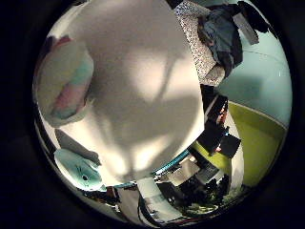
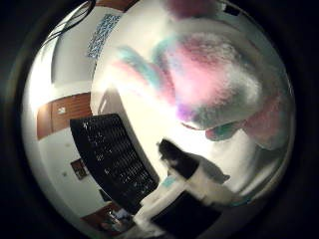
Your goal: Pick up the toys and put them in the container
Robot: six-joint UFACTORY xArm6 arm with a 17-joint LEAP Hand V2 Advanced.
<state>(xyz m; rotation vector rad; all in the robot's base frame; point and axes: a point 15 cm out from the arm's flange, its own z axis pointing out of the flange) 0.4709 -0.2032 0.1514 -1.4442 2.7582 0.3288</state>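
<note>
A fluffy plush toy (image 2: 219,84) in pink, teal and white lies on the white table (image 1: 143,86) and fills much of the thumb side view, close under my palm. A second toy, a mint plush (image 1: 78,169) with a dark eye, lies near the table's edge, beside the pastel one. The black mesh container (image 2: 109,154) stands at the table's far side. Of my right hand (image 2: 192,181) only one black and white finger shows, reaching out fairly straight over the bare table, apart from the fluffy toy. It holds nothing.
A teal rim (image 1: 171,164) marks the table's edge. Beyond it stand a speckled chair (image 1: 200,47) with dark clothes on it, a teal wall and yellow-green furniture (image 1: 257,138). Brown cabinets (image 2: 65,112) line the wall behind the container.
</note>
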